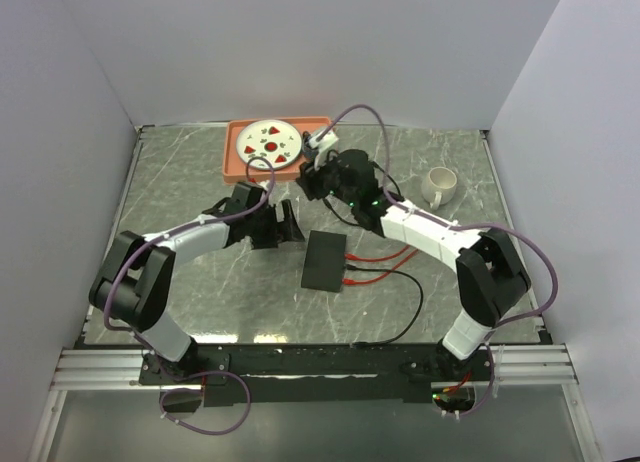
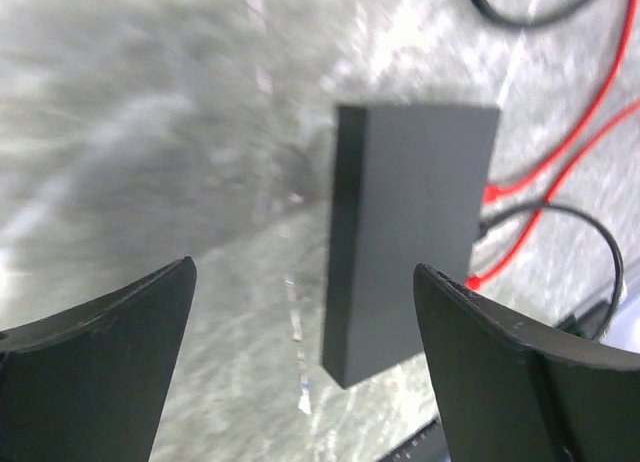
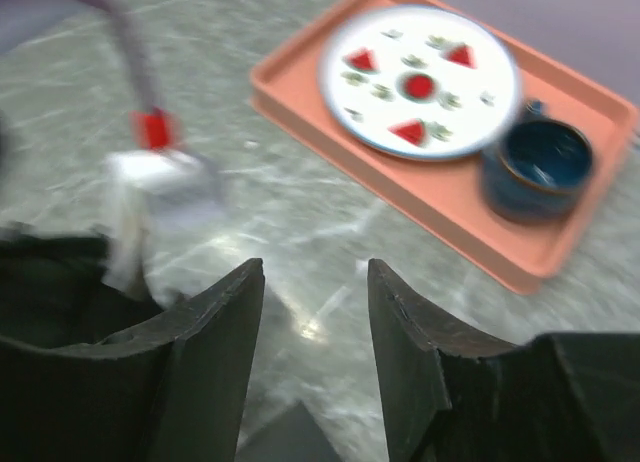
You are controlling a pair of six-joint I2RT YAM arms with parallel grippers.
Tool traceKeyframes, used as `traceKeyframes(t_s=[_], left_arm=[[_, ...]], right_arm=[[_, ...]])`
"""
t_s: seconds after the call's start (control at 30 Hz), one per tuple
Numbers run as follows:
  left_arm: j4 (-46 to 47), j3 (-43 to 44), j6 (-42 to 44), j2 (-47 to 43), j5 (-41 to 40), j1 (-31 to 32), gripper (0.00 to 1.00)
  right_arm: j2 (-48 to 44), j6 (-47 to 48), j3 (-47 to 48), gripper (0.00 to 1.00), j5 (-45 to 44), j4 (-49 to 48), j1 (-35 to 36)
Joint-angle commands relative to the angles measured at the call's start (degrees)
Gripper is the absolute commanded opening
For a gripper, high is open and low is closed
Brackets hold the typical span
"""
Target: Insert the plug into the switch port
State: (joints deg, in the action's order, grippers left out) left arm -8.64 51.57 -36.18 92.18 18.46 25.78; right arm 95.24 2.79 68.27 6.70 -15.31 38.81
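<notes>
Black and flat on the grey marbled table (image 1: 180, 182) from above, the switch (image 1: 323, 261), near the middle, with red cables (image 1: 385, 252) and a black cable (image 1: 415, 302) at its right edge, the left gripper (image 1: 292, 230) just to its far left, the right gripper (image 1: 313, 180) farther off beside the orange tray (image 1: 232, 152) with its plate (image 1: 270, 142), and a white mug (image 1: 438, 187) well to the right. From the left wrist, fingers (image 2: 100, 362) spread wide on nothing, switch beyond them. From the right wrist, fingers (image 3: 200, 352) partway apart and empty, tray, plate and a blue cup (image 3: 535, 167) beyond, blurred.
</notes>
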Motion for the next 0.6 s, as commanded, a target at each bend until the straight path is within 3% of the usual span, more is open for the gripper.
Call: traceKeyframes(t_s=[0.0,0.03,0.27,0.43,0.57], left_arm=[[-1.64,-0.59,2.61,-2.53,-2.55,-3.01,0.97],[-1.90,-0.51,2.87,-2.62,-2.38,-3.36,0.97],[-1.72,0.81,4.10,-1.92,0.17,-6.53,0.99],[-2.08,3.09,4.63,-0.34,1.49,-6.97,1.00],[-2.17,3.80,4.72,0.72,2.37,-7.06,0.99]], right_arm=[[-1.55,-4.19,1.87,0.57,-1.95,5.20,-6.02],[-1.20,-3.84,2.39,0.65,-2.56,6.07,-6.63],[6.61,1.17,10.38,0.71,-2.92,17.66,-8.48],[15.40,1.00,19.50,0.52,2.35,25.40,-9.80],[19.01,0.91,21.73,0.49,4.90,27.09,-9.80]])
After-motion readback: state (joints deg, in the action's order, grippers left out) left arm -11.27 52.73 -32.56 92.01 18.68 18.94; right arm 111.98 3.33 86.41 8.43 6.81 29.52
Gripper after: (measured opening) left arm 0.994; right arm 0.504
